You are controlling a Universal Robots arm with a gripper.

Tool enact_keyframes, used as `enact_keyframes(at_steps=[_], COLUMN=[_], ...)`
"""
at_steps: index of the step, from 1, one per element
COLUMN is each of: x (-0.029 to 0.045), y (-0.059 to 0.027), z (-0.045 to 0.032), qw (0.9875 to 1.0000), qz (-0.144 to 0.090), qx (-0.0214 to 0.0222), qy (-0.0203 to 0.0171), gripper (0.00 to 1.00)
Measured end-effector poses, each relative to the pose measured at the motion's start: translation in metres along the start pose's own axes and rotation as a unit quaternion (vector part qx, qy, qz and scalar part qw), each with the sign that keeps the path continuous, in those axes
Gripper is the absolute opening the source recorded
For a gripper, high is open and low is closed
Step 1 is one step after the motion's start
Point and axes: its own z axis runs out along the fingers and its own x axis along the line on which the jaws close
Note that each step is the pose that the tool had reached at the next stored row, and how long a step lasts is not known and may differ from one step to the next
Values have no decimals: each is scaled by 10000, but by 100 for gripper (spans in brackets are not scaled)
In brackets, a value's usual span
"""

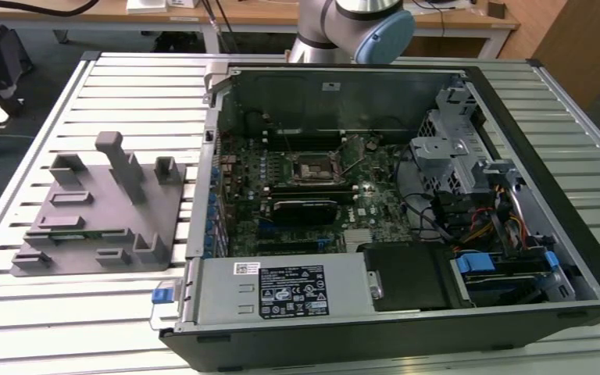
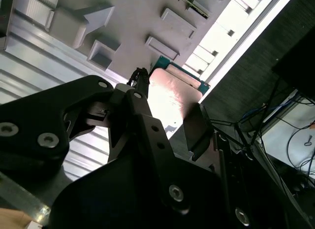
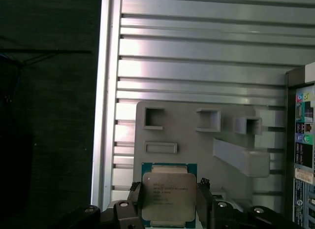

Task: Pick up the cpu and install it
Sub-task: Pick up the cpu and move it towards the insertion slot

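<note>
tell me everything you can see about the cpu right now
The cpu is a small flat square chip: a pale silvery metal lid with dark print on a green board whose edge frames it. In the first wrist view its lid faces the camera, with the grey fixture behind it. The gripper is shut on it, a black finger against each of two opposite sides.

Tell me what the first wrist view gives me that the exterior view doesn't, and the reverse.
First wrist view: the cpu, its pale metal top facing the camera, clamped between the fingers of the gripper. Exterior view: the inside of the computer case, with the motherboard socket near its middle, and the arm at the case's far side. Shared: the grey fixture and the slatted table it lies on.
</note>
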Motion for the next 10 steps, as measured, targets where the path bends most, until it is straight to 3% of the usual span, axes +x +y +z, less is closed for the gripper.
enact_keyframes(at_steps=[10], x=[-2], y=[7], z=[-70], qw=[10000], qz=[0], qx=[0], qy=[0], gripper=[53])
